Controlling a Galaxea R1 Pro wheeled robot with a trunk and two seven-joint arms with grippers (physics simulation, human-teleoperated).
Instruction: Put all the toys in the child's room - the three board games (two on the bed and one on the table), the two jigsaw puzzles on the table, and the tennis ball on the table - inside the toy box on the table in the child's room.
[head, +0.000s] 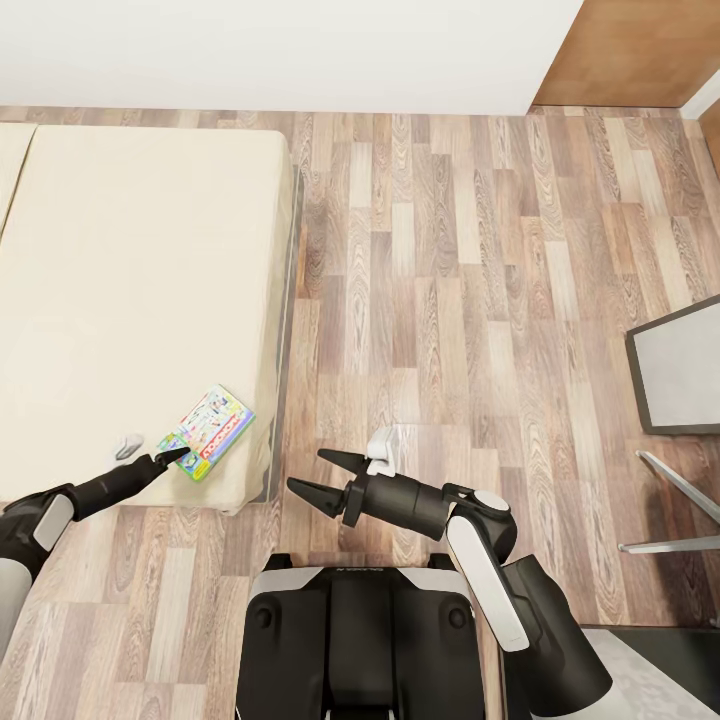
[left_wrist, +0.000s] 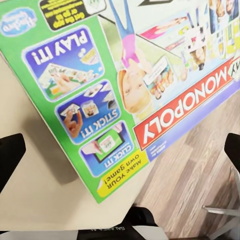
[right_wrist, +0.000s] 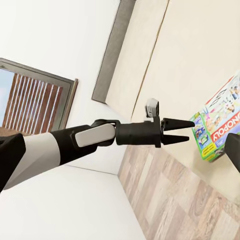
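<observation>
Right gripper (head: 318, 478) hung open over the floor; left gripper (head: 172, 457), jaws parted, reached the Monopoly board game (head: 207, 432) lying near the bed (head: 120, 280) edge. Early days — nothing grasped yet.

The board game (left_wrist: 135, 85) box carried the red logo "MONOPOLY", and its green side had the labels "PLAY IT!", "STICK IT!", "CLICK IT!" and "MAKE YOUR OWN GAME!".
</observation>
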